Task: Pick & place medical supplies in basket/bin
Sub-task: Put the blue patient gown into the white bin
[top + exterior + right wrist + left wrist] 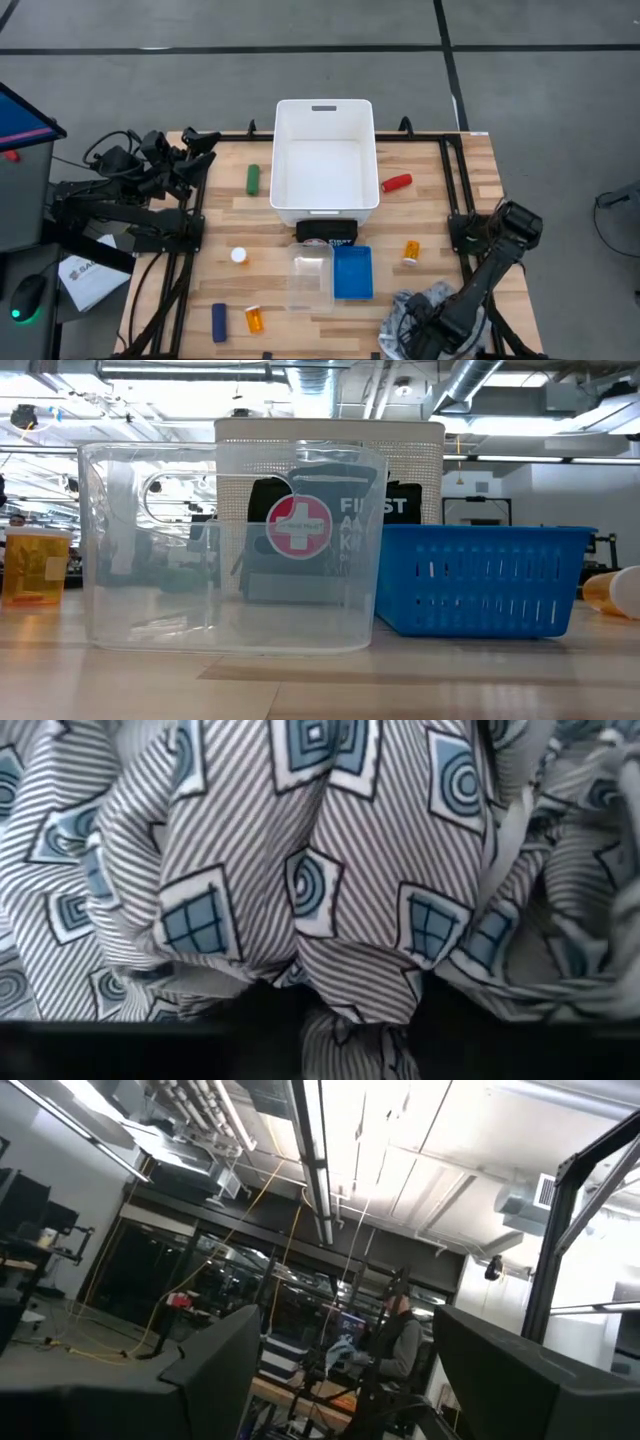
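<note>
The crumpled grey striped cloth with blue squares and spirals (330, 870) lies at the near right edge of the slatted wooden bench (440, 180), under the right pincer (420, 335); whether that pincer is apart or clamped I cannot tell. The deep white plastic tub (325, 210) sits centre-rear. Three orange pill bottles (411, 251), one green cylinder (253, 179), one red, one blue. The left pincer (205, 140) waits, apart

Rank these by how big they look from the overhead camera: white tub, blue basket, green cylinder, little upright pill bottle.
1. White tub, by far the largest.
2. Blue basket.
3. Green cylinder.
4. Upright pill bottle, the smallest.
All sit on the same table, so nearness to the camera hardly matters.
</note>
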You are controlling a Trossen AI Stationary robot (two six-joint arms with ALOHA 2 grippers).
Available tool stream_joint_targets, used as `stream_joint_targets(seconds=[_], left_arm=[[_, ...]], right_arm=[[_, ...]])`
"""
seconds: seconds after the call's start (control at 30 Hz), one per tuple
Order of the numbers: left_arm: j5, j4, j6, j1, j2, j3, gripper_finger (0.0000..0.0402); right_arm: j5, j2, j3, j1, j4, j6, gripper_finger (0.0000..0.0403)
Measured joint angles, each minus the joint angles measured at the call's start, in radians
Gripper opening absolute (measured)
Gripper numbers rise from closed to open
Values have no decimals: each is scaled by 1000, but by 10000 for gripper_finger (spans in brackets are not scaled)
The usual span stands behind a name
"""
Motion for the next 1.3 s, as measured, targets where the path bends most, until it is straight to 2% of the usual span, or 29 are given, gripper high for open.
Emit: stream_joint_targets(seconds=[0.1,0.13,0.33,0.57,0.67,0.77,0.9,1.0,1.13,1.3], left_arm=[[0,13,0,0,0,0,289],[0,18,0,0,0,0,289],[0,30,-22,0,0,0,289],[10,31,-24,0,0,0,289],[10,36,-22,0,0,0,289],[10,36,-20,0,0,0,289],[10,36,-10,0,0,0,289],[10,36,-9,0,0,0,289],[10,44,-9,0,0,0,289],[10,69,-6,0,0,0,289]], right_arm=[[9,-19,-3,-16,-2,-50,32],[22,-34,-3,-19,-4,-56,19],[94,-161,62,-15,-110,-29,8],[178,-246,366,-11,-321,-81,5],[297,-266,507,-24,-334,-168,5],[460,-284,619,-72,-318,-300,5],[674,-315,711,-201,-230,-608,5],[757,-346,734,-341,-110,-883,5],[729,-353,734,-563,59,-1188,5],[565,-313,734,-838,49,-1309,5]])
